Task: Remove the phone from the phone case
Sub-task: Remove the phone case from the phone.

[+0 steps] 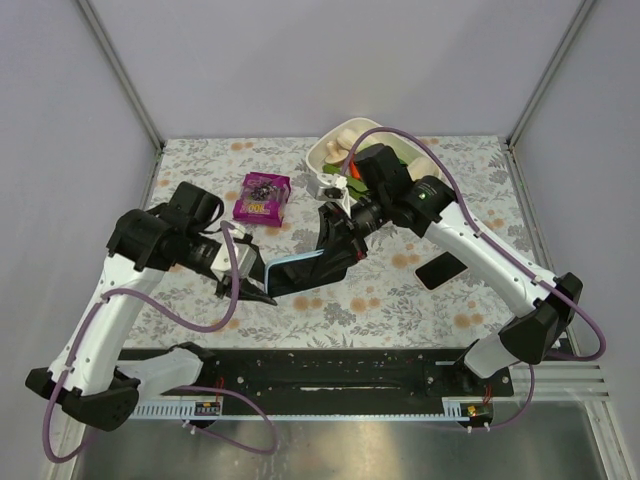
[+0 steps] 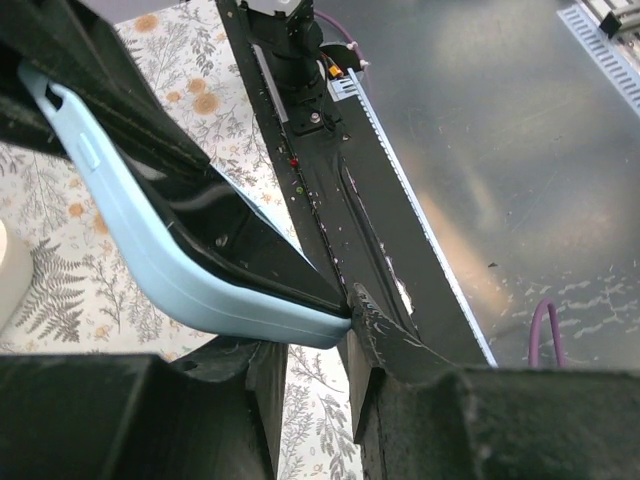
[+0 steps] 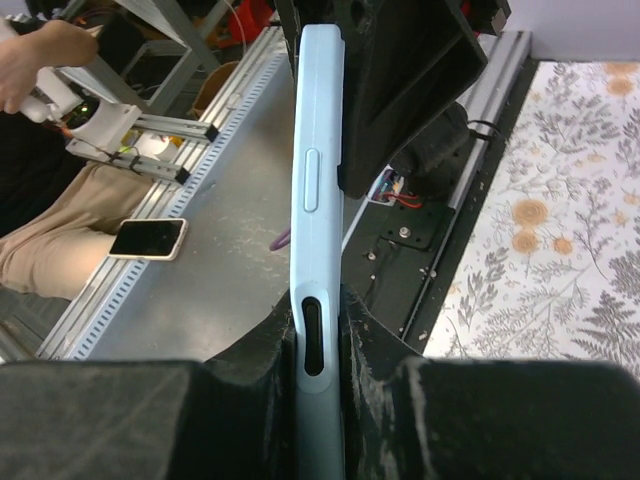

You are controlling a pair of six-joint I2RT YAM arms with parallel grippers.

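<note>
Our right end effector (image 3: 318, 335) is clamped on the blue phone case (image 3: 315, 150); the left end effector (image 2: 318, 350), we cannot tell. A hard pull could drop the phone (image 2: 240, 240).

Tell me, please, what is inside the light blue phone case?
A glossy black phone lies in the case; its far end is covered by the right hand.

Bowl (image 1: 320, 158) behind phone case (image 1: 295, 265)
</note>
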